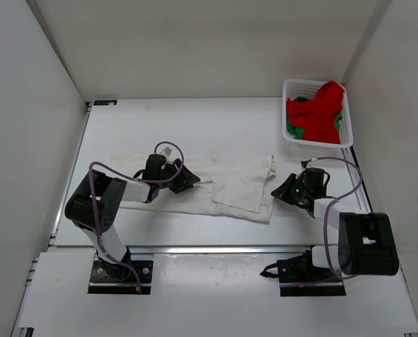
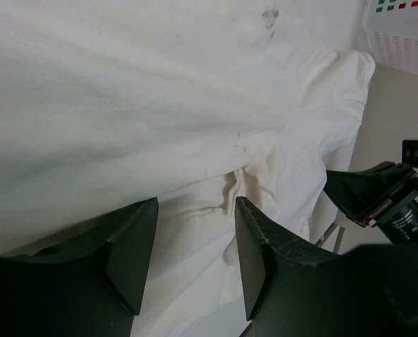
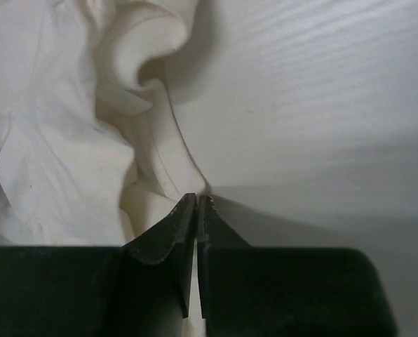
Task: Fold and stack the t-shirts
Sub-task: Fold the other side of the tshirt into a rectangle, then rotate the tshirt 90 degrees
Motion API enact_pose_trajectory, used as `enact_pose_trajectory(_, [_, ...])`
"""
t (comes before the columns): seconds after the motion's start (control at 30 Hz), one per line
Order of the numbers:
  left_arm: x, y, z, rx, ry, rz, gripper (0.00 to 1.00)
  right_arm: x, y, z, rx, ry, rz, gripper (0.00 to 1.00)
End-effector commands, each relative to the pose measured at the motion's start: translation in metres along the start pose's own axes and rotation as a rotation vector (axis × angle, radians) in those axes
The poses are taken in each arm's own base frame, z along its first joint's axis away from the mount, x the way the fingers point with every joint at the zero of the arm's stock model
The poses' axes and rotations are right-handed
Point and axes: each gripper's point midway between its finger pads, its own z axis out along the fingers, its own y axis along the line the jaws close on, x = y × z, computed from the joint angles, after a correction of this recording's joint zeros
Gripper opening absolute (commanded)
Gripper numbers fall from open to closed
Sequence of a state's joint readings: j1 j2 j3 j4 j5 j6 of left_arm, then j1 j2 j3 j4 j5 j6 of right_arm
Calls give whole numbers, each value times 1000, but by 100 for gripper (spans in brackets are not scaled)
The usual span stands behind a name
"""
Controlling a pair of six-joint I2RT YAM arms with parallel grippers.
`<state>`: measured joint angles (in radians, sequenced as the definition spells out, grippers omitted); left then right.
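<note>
Right gripper [image 3: 196, 198] occupies the bottom edge of the right wrist view, jaws pressed together tip to tip. A thin edge of the white t-shirt [image 3: 62, 147] runs down into the meeting point of the tips and is clamped there. The rest of that cloth lies bunched in loose folds to the left of the jaws, with bare table [image 3: 321, 105] to the right. Left gripper [image 2: 195, 210] appears in the left wrist view with jaws apart and nothing between them. Wrinkled white cloth lies directly beyond the gap; whether the tips touch it cannot be determined. From the overhead camera, the white t-shirt lies on the table at mid-depth, spread from in front of the left arm [image 1: 100, 203] toward the right. Its right-hand portion shows as a brighter, roughly square panel that appears to lie on top of the rest. The left gripper sits over the cloth just left of that panel, pointing right. The right gripper sits at the panel's right edge, pointing left. White plastic mesh basket [image 1: 314, 83] stands at the far right corner of the table, just beyond the white t-shirt's far right corner. Red t-shirt [image 1: 322, 107] is heaped in the basket, its top rising above the rim. Green t-shirt [image 1: 292, 128] lies beneath it, showing only at the left and right sides of the red cloth. Both are crumpled and unfolded.
</note>
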<state>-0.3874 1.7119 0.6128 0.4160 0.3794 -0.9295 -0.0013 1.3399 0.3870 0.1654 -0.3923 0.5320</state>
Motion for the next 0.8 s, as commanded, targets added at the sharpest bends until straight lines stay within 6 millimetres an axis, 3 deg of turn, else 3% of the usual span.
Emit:
enact_pose_trajectory(0.0, [-5,37,-6,-110,-40,-20,60,-8,-14,-15,54,-89,55,0])
enact_pose_trajectory(0.37, [-11,26,-14,-59,-54,-46,60,20,-33,-28,124,-65,112,0])
enact_pose_trajectory(0.57, [-16,17,-19,-44,-77,-47,60,20,-33,-40,120,-120,130,0])
enact_pose_trajectory(0.7, [-17,8,-20,-27,-80,-44,60,15,-24,-50,114,-136,105,6])
enact_pose_trajectory(0.77, [-17,2,-24,-5,-81,-35,60,11,-22,-56,125,-159,88,14])
